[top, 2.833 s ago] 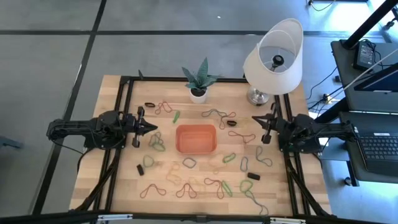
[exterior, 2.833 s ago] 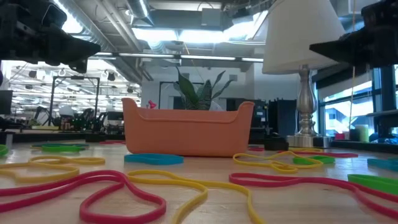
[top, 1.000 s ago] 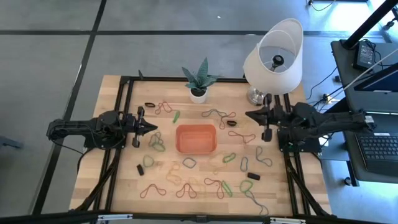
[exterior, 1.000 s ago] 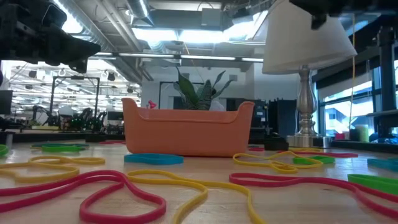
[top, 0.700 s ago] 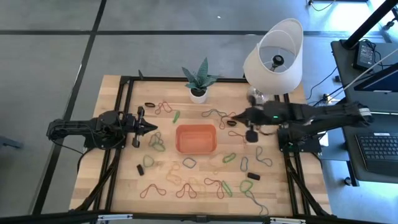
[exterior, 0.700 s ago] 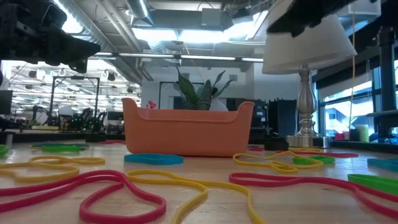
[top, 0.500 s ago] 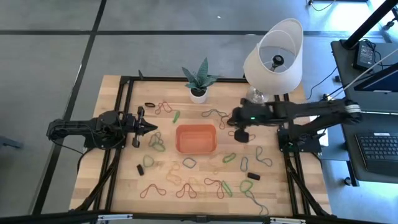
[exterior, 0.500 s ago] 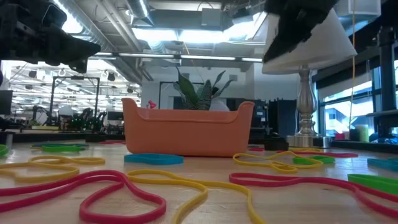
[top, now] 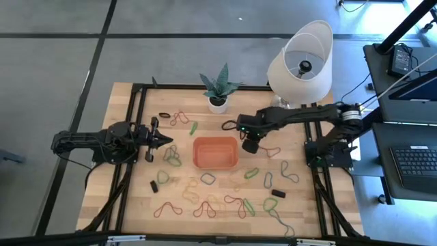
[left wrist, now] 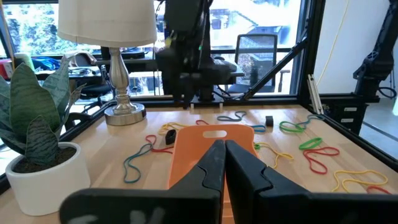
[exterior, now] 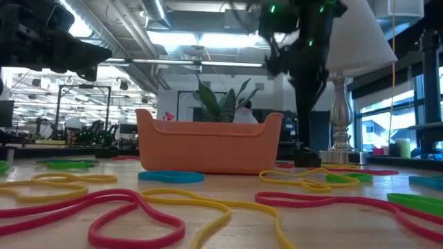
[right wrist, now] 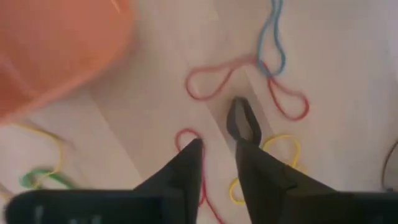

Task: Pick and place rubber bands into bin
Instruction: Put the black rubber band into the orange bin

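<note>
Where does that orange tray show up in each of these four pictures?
High view: the orange tray sits mid-table, between the two arms.
Low view: the tray stands left of centre, seen side-on.
Left wrist view: the tray lies straight ahead.
Right wrist view: a blurred corner in one corner of the picture.
Shared landmark: the lamp, absent from the right wrist view.

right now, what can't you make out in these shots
- Bin floor: low view, hidden by its own near wall.
- Dark loop below the right arm's jaws: right wrist view, blurred; contact unclear.
- Plant pot: low view, mostly behind the bin.
- Rubber bands: high view, too small to tell which are twisted.
</note>
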